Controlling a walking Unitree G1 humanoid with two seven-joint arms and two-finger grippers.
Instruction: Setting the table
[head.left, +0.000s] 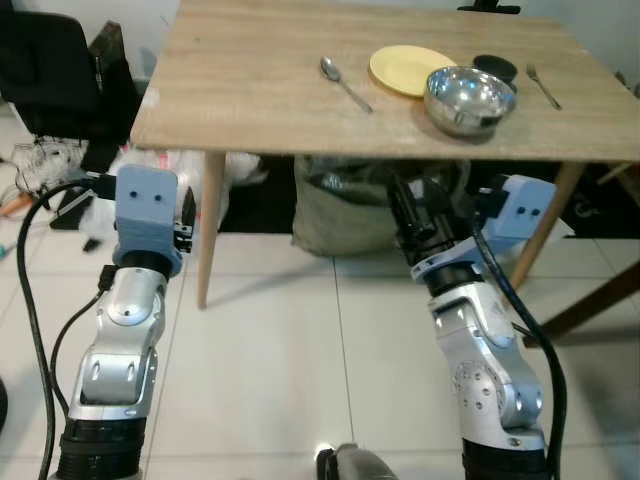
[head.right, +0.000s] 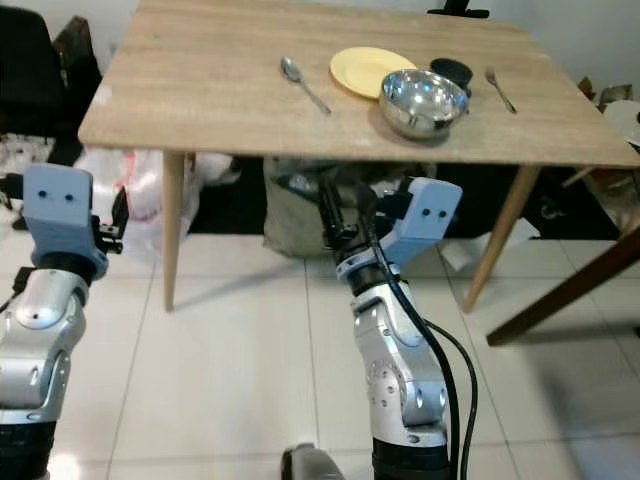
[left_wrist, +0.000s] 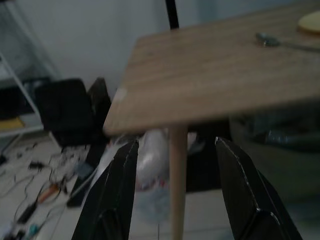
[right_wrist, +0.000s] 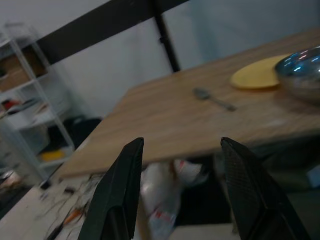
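**Wooden table on white tile, both grippers low and empty**

White glossy tile floor (head.left: 300, 330) with a light wood-grain table (head.left: 260, 70) on slim tapered legs.

Left gripper (left_wrist: 175, 190): the long black fingers are spread wide and hold nothing; in its wrist view a table leg (left_wrist: 177, 180) shows in the gap between them. It sits below the table edge, near the table's left corner.

Right gripper (right_wrist: 180, 190): fingers parted wide too, empty, also below tabletop level at the front edge, angled up toward the tabletop.

On the table, toward the right half: a metal spoon (head.left: 344, 82) lying flat, a round flat yellow plate (head.left: 405, 68) just right of it, a shiny round steel bowl (head.left: 469, 98) touching or overlapping the plate's near-right edge, a small dark round dish (head.left: 496, 66) behind the bowl, and a metal fork (head.left: 543, 86) further right.

Under the table: a grey-green sack (head.left: 340, 215) and white plastic bags (head.left: 175, 165). Black chair (head.left: 50, 70) and tangled cables (head.left: 35, 165) at far left. Dark wood leg (head.left: 590, 300) at right.
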